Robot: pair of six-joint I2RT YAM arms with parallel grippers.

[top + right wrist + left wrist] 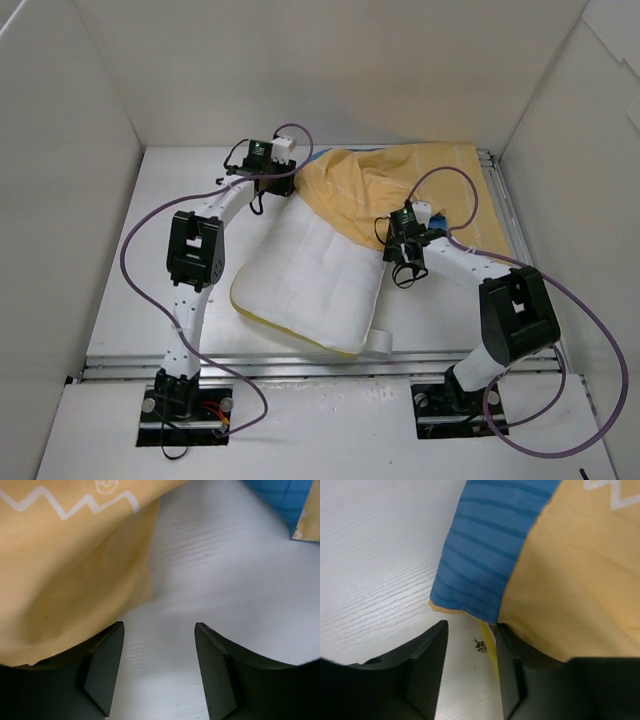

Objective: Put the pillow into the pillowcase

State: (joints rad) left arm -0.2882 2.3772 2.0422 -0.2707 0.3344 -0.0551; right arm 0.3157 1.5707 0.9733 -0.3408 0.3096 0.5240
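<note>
The job is roughly a third done by my reading: in the overhead view the pillow (310, 285) lies slantwise at the middle of the table (430, 330), its 1 o'clock end under the yellow pillowcase (400, 180), while most of it, toward 7 o'clock, is bare. Pulling the case down over that length is what remains. The left gripper (471, 630) sits at the opening's 10 o'clock corner, jaws narrowly apart, with the blue striped hem (480, 555) just past the tips and a strip of yellow piping (489, 645) in the gap. The right gripper (159, 630), at the 4 o'clock side, stands wider, with only white surface between its jaws. How deep the pillow reaches inside is hidden, and whether either jaw has caught fabric is unclear.
</note>
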